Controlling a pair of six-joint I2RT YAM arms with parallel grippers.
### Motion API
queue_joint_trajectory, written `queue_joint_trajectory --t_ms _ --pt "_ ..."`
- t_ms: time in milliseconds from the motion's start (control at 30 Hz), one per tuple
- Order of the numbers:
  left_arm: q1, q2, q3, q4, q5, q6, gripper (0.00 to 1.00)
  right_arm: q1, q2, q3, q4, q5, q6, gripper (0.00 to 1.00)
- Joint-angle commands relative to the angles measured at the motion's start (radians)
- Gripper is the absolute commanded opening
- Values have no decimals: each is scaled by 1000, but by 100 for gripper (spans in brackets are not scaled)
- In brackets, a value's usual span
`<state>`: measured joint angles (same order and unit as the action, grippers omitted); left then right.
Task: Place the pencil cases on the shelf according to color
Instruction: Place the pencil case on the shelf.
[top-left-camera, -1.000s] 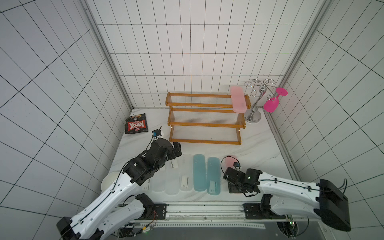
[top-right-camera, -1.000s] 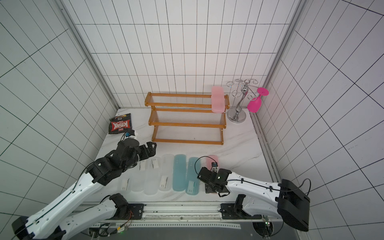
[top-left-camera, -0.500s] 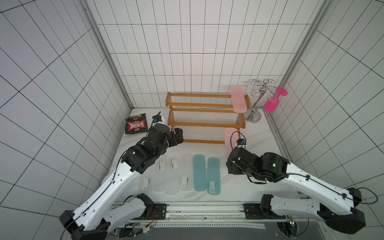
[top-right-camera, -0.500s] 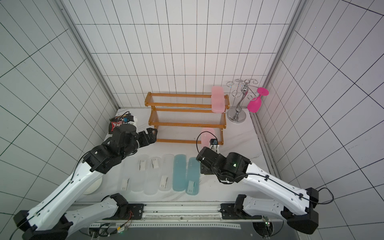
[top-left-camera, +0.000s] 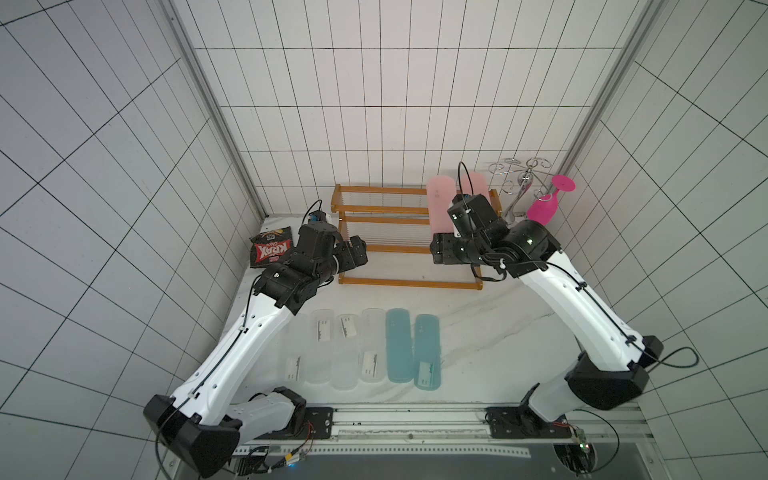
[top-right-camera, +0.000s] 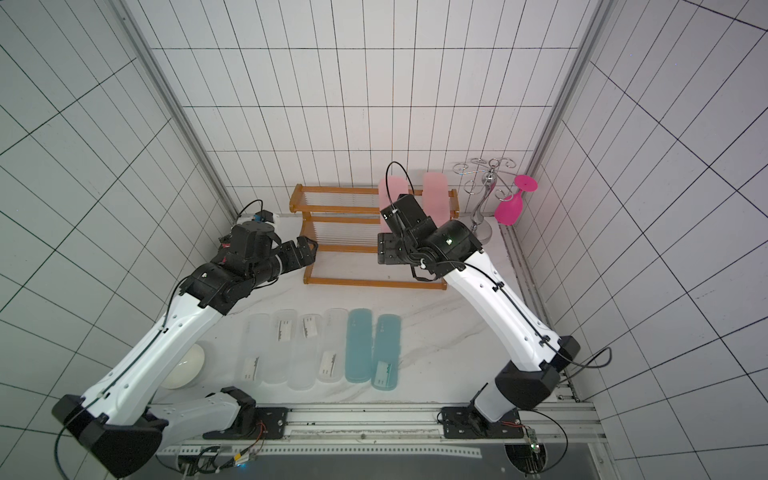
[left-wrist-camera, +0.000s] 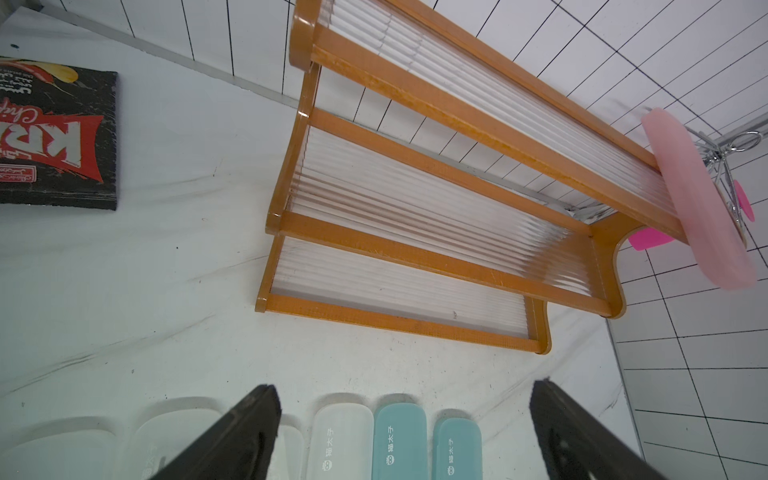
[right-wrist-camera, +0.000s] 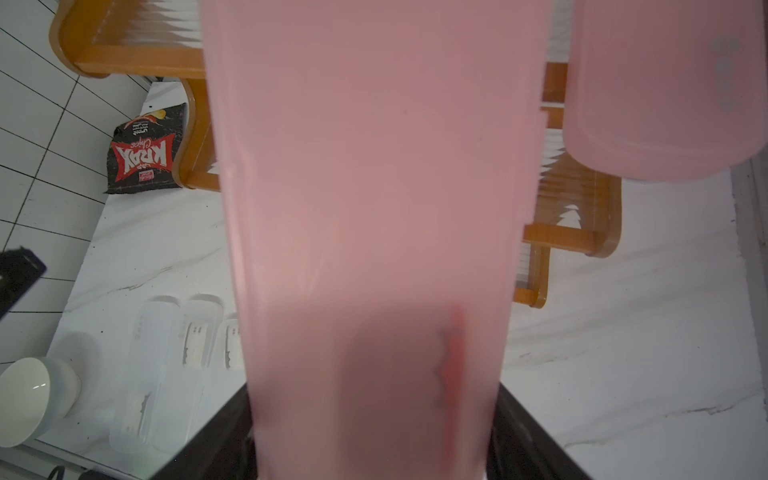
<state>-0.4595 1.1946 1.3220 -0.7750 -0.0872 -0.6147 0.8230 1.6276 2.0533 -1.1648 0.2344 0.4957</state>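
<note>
Nearest, on the worktop (top-left-camera: 498, 340), six cases lie side by side in a row: four clear pencil cases (top-left-camera: 347, 353) and, at the row's right end, two teal pencil cases (top-left-camera: 400, 349). A white bowl (top-right-camera: 183, 368) sits by the row's left end, partly under the left arm.

The row lies below and behind the left jaws, which hang above the worktop spread wide, holding nothing. In the left wrist view their two dark fingers (left-wrist-camera: 232, 440) frame the far ends of one clear case and both teal ones. Straight ahead of the left jaws stands the shelf (top-left-camera: 382, 249), and off to their left a black-and-red chip bag (top-left-camera: 271, 253) lies flat on the worktop.

The right jaws are clamped on the near end of a pink pencil case (top-left-camera: 439, 203). It reaches away from them over the right part of the shelf's upper tiers, but I cannot tell if it touches the rods. Just right of the right jaws, a second pink pencil case (top-left-camera: 473, 187) lies across the top tier, a narrow gap apart from the held one.

Farther right of the right jaws, beyond the shelf's end, a chrome stand (top-left-camera: 519, 191) carries a magenta goblet (top-left-camera: 544, 208) hanging foot-up.
</note>
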Motion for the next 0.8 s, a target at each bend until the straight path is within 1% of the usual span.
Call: queue_joint_trajectory --t_ms 0,133,300,500,667,767 --pt "11 0 1 39 23 18 98 -39 105 153 7 -26 -68 60" --pt "19 -5 -12 33 41 23 98 -84 237 291 2 -33 -65 60" --pt "19 -66 -77 33 67 26 98 -125 339 401 -19 -2 -68 60" --pt "21 -122 -132 37 83 35 98 -164 376 432 -22 1 -73 65" --pt "21 -135 -153 55 122 13 98 -196 395 436 -32 -21 -75 71" --pt "21 -135 -156 60 131 10 98 -208 403 438 -33 -43 -75 73"
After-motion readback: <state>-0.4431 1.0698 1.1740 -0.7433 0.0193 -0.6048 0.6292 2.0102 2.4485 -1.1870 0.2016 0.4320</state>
